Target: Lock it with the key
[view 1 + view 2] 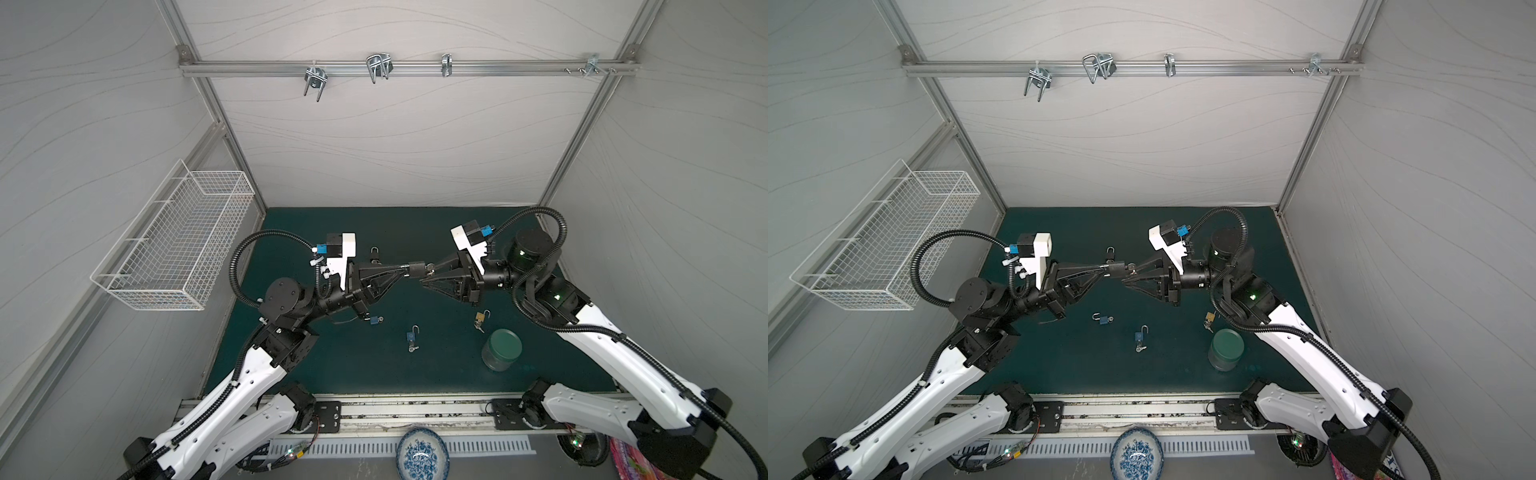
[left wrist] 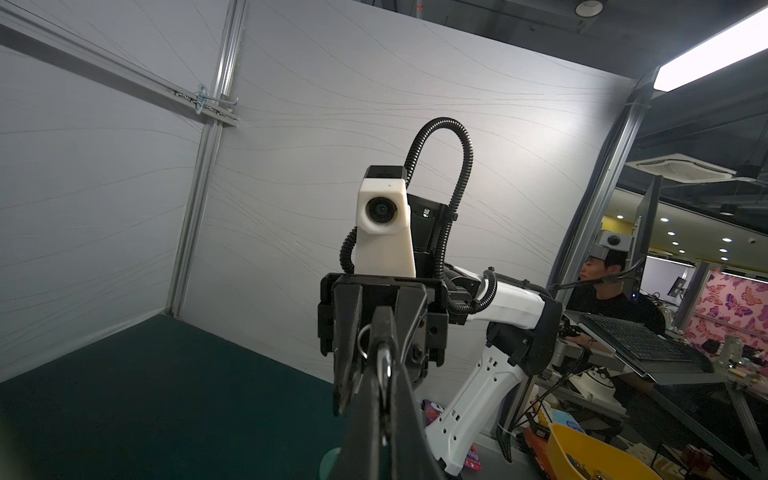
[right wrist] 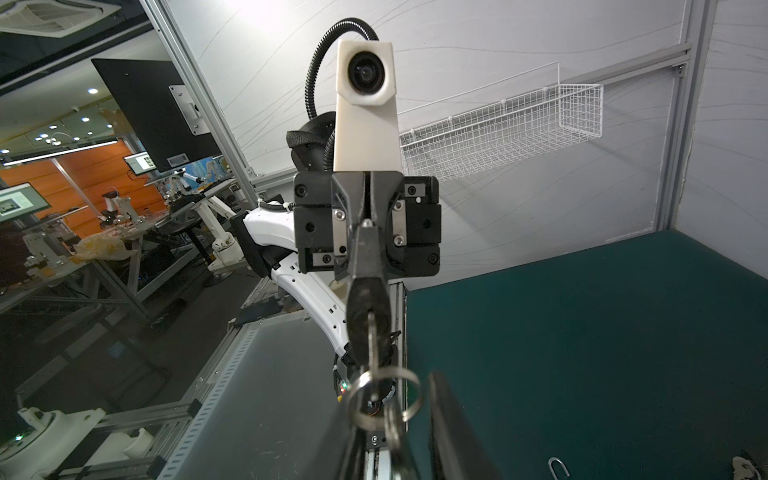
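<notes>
Above the middle of the tabletop (image 1: 415,224), the left tool (image 1: 404,269) is clenched on the black padlock (image 1: 417,268), whose key (image 3: 371,340) sits in its body. The right tool (image 1: 428,274) straddles that key, jaws apart, pinching nothing. Closing off-centre, or on the dangling ring (image 3: 382,399), could make the tool slip off the key or swivel the padlock in the left grip.

2 black padlocks (image 1: 415,269), 2 blue padlocks (image 1: 413,333), 1 brass padlock (image 1: 480,318). 1 jar (image 1: 501,349) at 5 o'clock, 1 wire basket (image 1: 174,249) at 9 o'clock, 4 rail hooks (image 1: 378,66) at 12 o'clock, 1 bowl (image 1: 400,453) at 6 o'clock.
</notes>
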Tool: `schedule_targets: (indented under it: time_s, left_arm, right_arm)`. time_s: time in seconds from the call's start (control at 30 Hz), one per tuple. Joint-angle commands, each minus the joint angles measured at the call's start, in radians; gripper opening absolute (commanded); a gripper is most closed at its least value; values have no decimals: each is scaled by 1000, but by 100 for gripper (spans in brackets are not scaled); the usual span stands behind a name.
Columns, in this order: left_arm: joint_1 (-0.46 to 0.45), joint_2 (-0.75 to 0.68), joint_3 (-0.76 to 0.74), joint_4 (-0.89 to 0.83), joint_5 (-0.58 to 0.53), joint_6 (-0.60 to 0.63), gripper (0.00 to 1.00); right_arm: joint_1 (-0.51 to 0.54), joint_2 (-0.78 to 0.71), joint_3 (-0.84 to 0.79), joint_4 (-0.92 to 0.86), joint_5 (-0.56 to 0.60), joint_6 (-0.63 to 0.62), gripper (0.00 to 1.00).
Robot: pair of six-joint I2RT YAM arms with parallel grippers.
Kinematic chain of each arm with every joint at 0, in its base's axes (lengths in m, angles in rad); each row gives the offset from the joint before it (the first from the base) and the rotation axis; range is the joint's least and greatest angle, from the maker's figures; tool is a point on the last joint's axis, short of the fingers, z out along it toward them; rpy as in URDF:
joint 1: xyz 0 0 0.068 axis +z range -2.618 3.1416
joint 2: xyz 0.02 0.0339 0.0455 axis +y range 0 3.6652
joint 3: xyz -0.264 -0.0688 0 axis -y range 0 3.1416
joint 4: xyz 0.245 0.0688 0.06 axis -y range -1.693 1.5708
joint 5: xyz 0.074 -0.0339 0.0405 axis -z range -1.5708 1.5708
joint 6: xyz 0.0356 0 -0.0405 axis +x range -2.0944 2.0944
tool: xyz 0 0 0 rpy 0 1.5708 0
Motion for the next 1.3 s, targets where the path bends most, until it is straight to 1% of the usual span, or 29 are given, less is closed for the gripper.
schedule_targets:
  time_s: [0.0, 0.43, 0.6, 0.77, 0.9, 1.0, 1.1, 1.27]
  left_arm:
    - [8, -12, 19, 78, 0, -9, 0]
    - [20, -27, 15, 64, -8, -3, 0]
    - [28, -39, 9, 52, -9, 6, 0]
    - [28, -46, 0, 57, 7, 1, 0]
    - [28, -39, 1, 46, 64, 10, 0]
    - [28, -29, 19, -24, 95, 31, 0]
    - [28, -48, 8, -48, 69, 49, 0]
    - [30, -89, 16, -169, 23, 122, 0]
  right_arm:
    - [6, -15, -8, 28, 8, -20, 21]
    - [5, -47, -18, 3, 46, -36, 0]
    - [-3, -60, -13, -32, 71, -64, 0]
    - [-28, -78, -11, -45, 79, -60, 0]
    - [-46, -91, -3, -70, 79, -73, 0]
    - [-54, -98, 2, -99, 78, -93, 0]
    - [-59, -108, 1, -130, 82, -105, 0]
    - [-89, -140, -16, -169, 100, -132, 0]
